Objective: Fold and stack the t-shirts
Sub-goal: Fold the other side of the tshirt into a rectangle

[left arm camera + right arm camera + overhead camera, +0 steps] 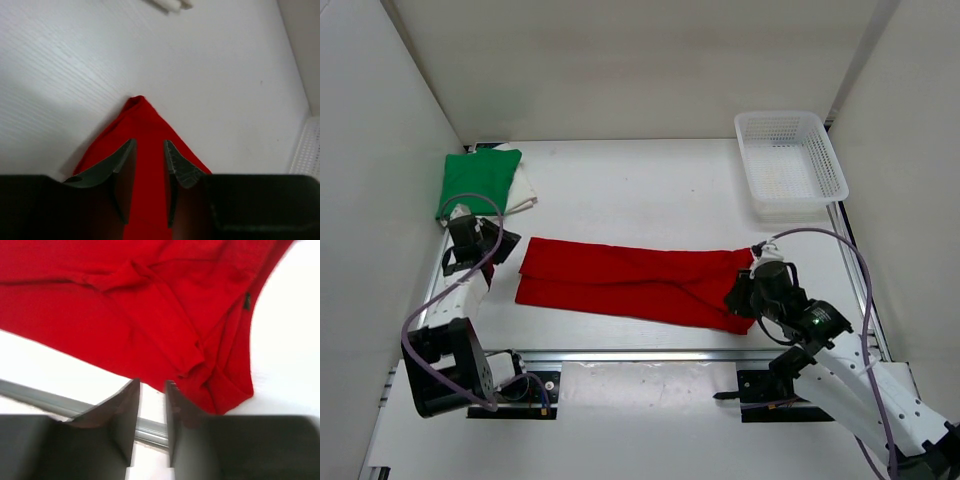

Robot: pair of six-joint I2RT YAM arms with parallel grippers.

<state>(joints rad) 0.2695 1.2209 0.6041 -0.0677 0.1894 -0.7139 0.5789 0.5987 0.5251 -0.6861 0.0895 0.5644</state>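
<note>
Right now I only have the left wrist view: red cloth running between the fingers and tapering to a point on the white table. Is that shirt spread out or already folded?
Observer: The red t-shirt lies as a long narrow band, folded lengthwise, across the near side of the table. The left gripper is at its left end.
Operator: Where is the other arm?
Observer: The right gripper is at the band's right end, over its near edge. Its jaws stand slightly apart with no cloth between them.
Operator: And the other shirts?
Observer: The green t-shirt lies folded on the white t-shirt in the far left corner.
</note>
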